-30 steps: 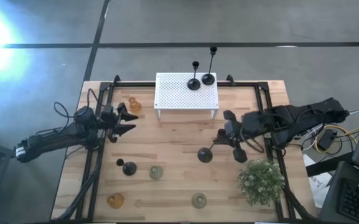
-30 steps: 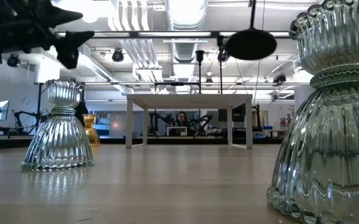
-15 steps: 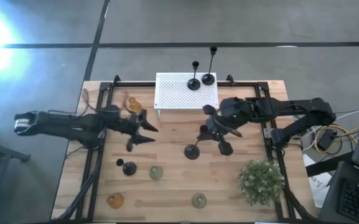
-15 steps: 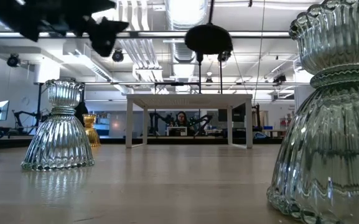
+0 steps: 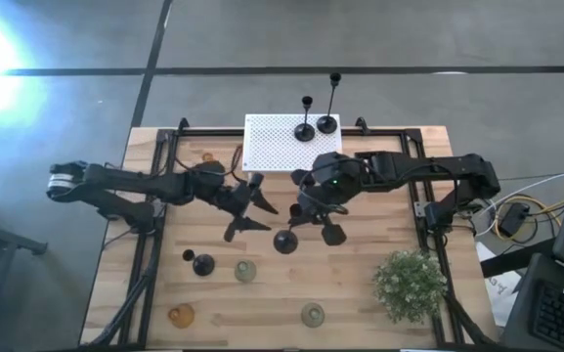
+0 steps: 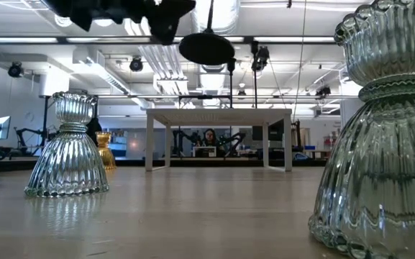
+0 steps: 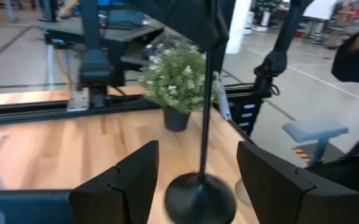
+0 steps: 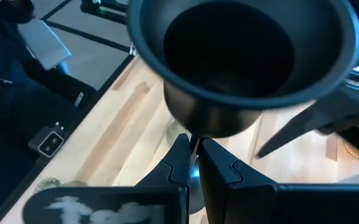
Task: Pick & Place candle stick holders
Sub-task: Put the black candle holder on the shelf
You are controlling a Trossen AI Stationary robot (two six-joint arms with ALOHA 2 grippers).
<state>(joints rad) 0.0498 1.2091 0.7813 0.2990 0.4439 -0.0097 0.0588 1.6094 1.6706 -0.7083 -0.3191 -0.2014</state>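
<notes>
While both arms meet over the middle of the tabletop [image 5: 360, 293], a black candle stick holder [image 5: 291, 233] is held in the air by the right gripper [image 5: 313, 207], whose jaws are clamped on its thin stem; in the right wrist view the stem [image 8: 193, 144] is pinched between the fingers [image 8: 178, 163]. The holder's long axis is tilted: in the high view the round base [image 5: 285, 242] is toward the near side and the cup end toward the gripper; in the right wrist view the cup [image 8: 244, 59] points at the camera. The left gripper [image 5: 252, 205] is just beside it with jaws apart, and in the left wrist view the stem [image 7: 204, 118] stands between the spread fingers [image 7: 129, 180] without touching.

A white perforated rack [image 5: 292, 144] sits at the far edge with two more black holders [image 5: 305, 119] and [image 5: 329, 106] upright on its far edge. A bushy plant [image 5: 411, 284] is at the near right. On the near left part stand another black holder [image 5: 201, 263], two pale green glass holders [image 5: 246, 271] and [image 5: 312, 315], and an amber holder [image 5: 181, 315]; a second amber holder [image 5: 207, 158] is at far left.
</notes>
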